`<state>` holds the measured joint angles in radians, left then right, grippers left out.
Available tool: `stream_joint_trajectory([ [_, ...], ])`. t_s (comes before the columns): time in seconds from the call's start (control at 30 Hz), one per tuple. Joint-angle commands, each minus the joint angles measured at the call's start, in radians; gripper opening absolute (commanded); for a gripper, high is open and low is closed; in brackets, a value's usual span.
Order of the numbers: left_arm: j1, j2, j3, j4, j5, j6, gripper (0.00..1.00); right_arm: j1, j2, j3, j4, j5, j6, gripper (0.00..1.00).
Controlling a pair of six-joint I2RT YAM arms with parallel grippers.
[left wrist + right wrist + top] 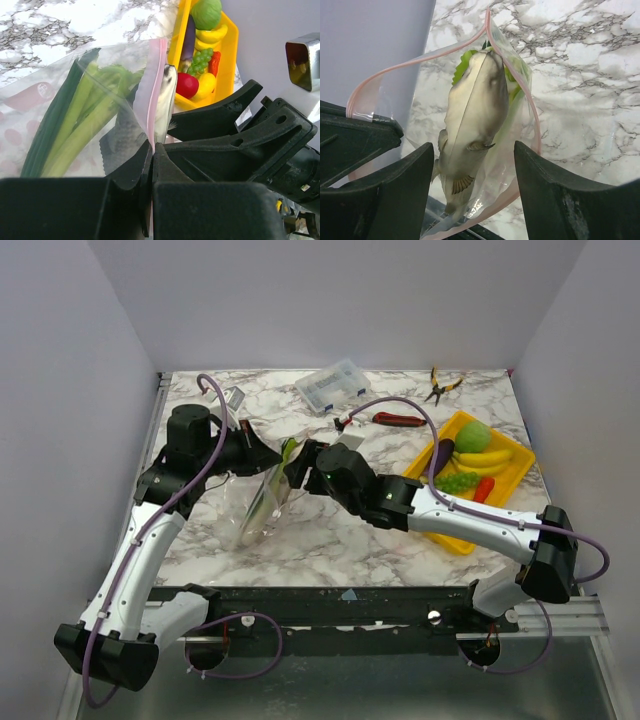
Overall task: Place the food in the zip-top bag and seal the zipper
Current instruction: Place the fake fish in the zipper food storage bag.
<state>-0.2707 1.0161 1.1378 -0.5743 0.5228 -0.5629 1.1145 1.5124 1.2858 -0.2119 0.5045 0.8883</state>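
The zip-top bag [258,508] hangs with its mouth up, and my left gripper [262,452] is shut on the pink zipper [156,80] at one edge. Inside lie a green celery stalk [75,125] and a silver-grey toy fish [475,105], the fish head-up in the open mouth. My right gripper [473,146] stands open just above the mouth, its fingers either side of the fish and holding nothing. More food sits in the yellow tray [520,455]: a green ball [473,435], a purple eggplant [441,455], yellow pieces [485,457] and a red tomato [187,85].
A rigid clear compartment box [333,385] stands at the back. A red-handled tool [395,420] and small pliers [440,385] lie behind the tray. White walls close in the marble table [330,540] on three sides.
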Motion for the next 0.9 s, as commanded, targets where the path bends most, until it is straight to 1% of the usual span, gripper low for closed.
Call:
stream_joint_trajectory([
  [0.0,-0.006,-0.041,0.054,-0.006,0.003,-0.003,0.00,-0.001,0.024,0.032,0.013,0.049,-0.052,0.67],
  [0.07,-0.005,-0.045,0.057,-0.009,0.007,-0.005,0.00,-0.002,0.035,0.037,0.043,0.040,-0.065,0.65],
  [0.17,-0.005,-0.050,0.061,-0.015,0.006,-0.006,0.00,-0.002,0.050,0.051,0.078,0.015,-0.072,0.53],
  [0.3,-0.005,-0.054,0.063,-0.014,0.006,-0.012,0.00,-0.002,0.056,0.050,0.139,0.013,-0.064,0.45],
  [0.33,-0.005,-0.054,0.062,-0.013,0.008,-0.014,0.00,-0.002,0.057,0.050,0.153,0.026,-0.069,0.41],
  [0.47,-0.005,-0.061,0.064,-0.018,0.005,-0.015,0.00,-0.002,0.041,0.028,0.228,0.108,-0.102,0.14],
  [0.53,-0.005,-0.064,0.066,-0.024,-0.006,-0.011,0.00,-0.002,0.028,0.014,0.274,0.146,-0.132,0.03],
  [0.57,-0.005,-0.065,0.068,-0.028,-0.012,-0.009,0.00,-0.002,0.021,0.007,0.295,0.164,-0.154,0.00],
  [0.63,-0.005,-0.066,0.068,-0.033,-0.021,-0.006,0.00,-0.001,0.009,-0.004,0.332,0.198,-0.189,0.00],
  [0.73,-0.005,-0.065,0.066,-0.034,-0.034,-0.013,0.00,-0.002,0.003,-0.033,0.435,0.215,-0.260,0.00],
  [0.8,-0.005,-0.065,0.069,-0.035,-0.051,-0.024,0.00,-0.002,0.010,-0.046,0.492,0.183,-0.308,0.00],
  [0.87,-0.005,-0.065,0.078,-0.036,-0.074,-0.045,0.00,0.006,0.018,-0.082,0.579,0.121,-0.367,0.00],
])
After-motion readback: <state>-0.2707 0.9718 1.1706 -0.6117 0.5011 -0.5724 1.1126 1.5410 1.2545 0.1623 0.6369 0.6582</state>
